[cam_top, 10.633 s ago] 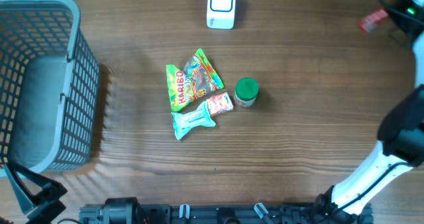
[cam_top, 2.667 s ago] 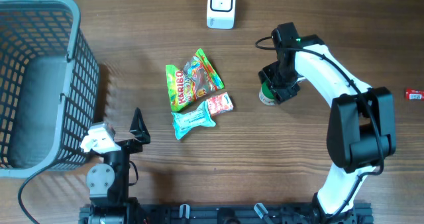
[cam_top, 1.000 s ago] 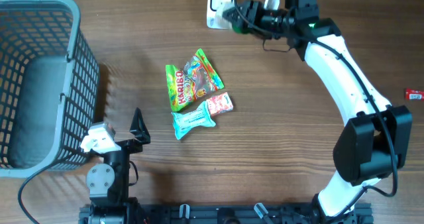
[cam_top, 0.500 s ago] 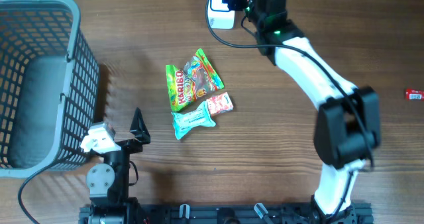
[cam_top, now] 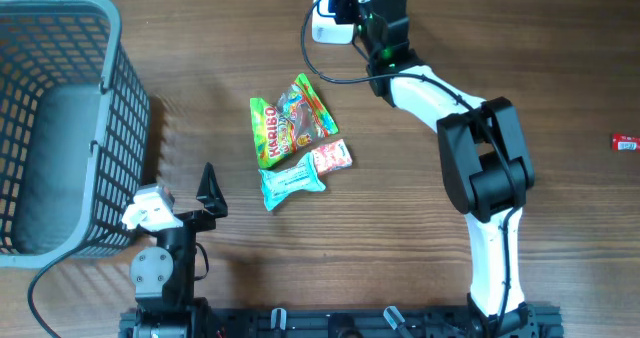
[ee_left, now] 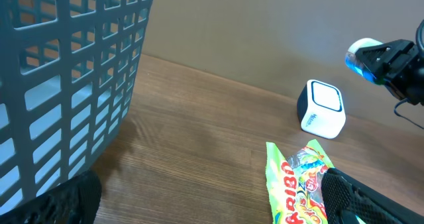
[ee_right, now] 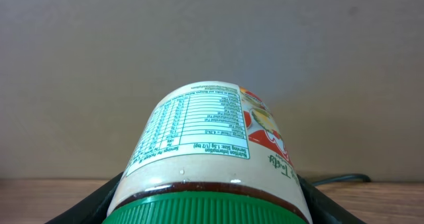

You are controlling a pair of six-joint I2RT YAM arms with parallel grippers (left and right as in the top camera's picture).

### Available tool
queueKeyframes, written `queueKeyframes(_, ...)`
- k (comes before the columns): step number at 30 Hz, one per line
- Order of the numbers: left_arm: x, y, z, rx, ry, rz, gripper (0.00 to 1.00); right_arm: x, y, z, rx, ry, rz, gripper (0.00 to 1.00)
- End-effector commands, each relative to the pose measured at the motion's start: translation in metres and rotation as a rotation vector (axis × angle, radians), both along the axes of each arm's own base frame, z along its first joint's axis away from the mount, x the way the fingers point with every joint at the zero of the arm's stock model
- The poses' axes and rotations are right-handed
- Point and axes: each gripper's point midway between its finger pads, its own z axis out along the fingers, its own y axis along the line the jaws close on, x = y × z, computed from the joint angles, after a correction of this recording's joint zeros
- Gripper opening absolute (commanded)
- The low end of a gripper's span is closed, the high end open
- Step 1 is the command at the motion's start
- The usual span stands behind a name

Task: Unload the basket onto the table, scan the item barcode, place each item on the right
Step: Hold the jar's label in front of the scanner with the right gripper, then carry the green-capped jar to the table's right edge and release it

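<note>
The right fingers [ee_right: 324, 207] grip the green-lidded jar [ee_right: 212, 144], raised at the far edge of the desk [cam_top: 200, 38] just beside the white scanner [cam_top: 322, 20], so presenting it looks to be the step in hand. Only nutrition print shows on top, and next the jar likely gets carried away from the scanner to the right side of the desk. The left fingers [ee_left: 371, 197] stand wide and empty near the basket [cam_top: 60, 8], and the snack packets [cam_top: 290, 138] lie mid-desk, out of the way.

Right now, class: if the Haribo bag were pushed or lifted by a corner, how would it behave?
Haribo bag looks like thin film: probably floppy and light. Lying flat, it would likely slide, not roll, nudging the neighbouring packet.
</note>
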Motion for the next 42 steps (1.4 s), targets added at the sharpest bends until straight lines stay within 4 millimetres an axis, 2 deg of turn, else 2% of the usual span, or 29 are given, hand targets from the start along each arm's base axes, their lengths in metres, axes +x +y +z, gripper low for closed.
queueKeyframes(1,0.0,0.0,-0.001,0.001,-0.002,-0.002,1.0,0.002,0.01,-0.008,-0.011,-0.023,0.003,0.62)
queueKeyframes(6,0.0,0.0,-0.001,0.001,-0.002,-0.002,1.0,0.002,0.01,-0.012,-0.013,-0.02,-0.001,0.62)
queueKeyframes(8,0.0,0.0,-0.001,0.001,-0.002,-0.002,1.0,0.002,0.009,-0.012,-0.012,-0.021,-0.008,0.64)
queueKeyframes(11,0.0,0.0,-0.001,0.001,-0.002,-0.002,1.0,0.001,0.006,-0.004,-0.051,-0.01,-0.019,0.64)
queueKeyframes(15,0.0,0.0,-0.001,0.001,-0.002,-0.002,1.0,-0.006,-0.011,0.021,-0.101,0.036,-0.054,0.63)
queueKeyframes(17,0.0,0.0,-0.001,0.001,-0.002,-0.002,1.0,-0.009,-0.031,0.037,-0.114,0.07,-0.094,0.63)
queueKeyframes(18,0.0,0.0,-0.001,0.001,-0.002,-0.002,1.0,-0.011,-0.043,0.043,-0.123,0.09,-0.117,0.63)
queueKeyframes(19,0.0,0.0,-0.001,0.001,-0.002,-0.002,1.0,-0.015,-0.068,0.05,-0.14,0.137,-0.174,0.63)
queueKeyframes(21,0.0,0.0,-0.001,0.001,-0.002,-0.002,1.0,-0.024,-0.101,0.054,-0.148,0.211,-0.248,0.65)
queueKeyframes(25,0.0,0.0,-0.001,0.001,-0.002,-0.002,1.0,-0.054,-0.188,0.057,-0.117,0.398,-0.401,0.65)
queueKeyframes(26,0.0,0.0,-0.001,0.001,-0.002,-0.002,1.0,-0.064,-0.213,0.052,-0.091,0.456,-0.452,0.65)
queueKeyframes(28,0.0,0.0,-0.001,0.001,-0.002,-0.002,1.0,-0.09,-0.272,0.029,-0.019,0.613,-0.564,0.65)
queueKeyframes(32,0.0,0.0,-0.001,0.001,-0.002,-0.002,1.0,-0.131,-0.354,-0.013,0.076,0.824,-0.675,0.66)
queueKeyframes(36,0.0,0.0,-0.001,0.001,-0.002,-0.002,1.0,-0.165,-0.423,-0.032,0.233,0.909,-0.792,0.64)
queueKeyframes(38,0.0,0.0,-0.001,0.001,-0.002,-0.002,1.0,-0.176,-0.448,-0.039,0.301,0.922,-0.807,0.65)
queueKeyframes(40,0.0,0.0,-0.001,0.001,-0.002,-0.002,1.0,-0.187,-0.465,-0.05,0.341,0.949,-0.833,0.65)
queueKeyframes(42,0.0,0.0,-0.001,0.001,-0.002,-0.002,1.0,-0.202,-0.485,-0.074,0.398,1.01,-0.889,0.67)
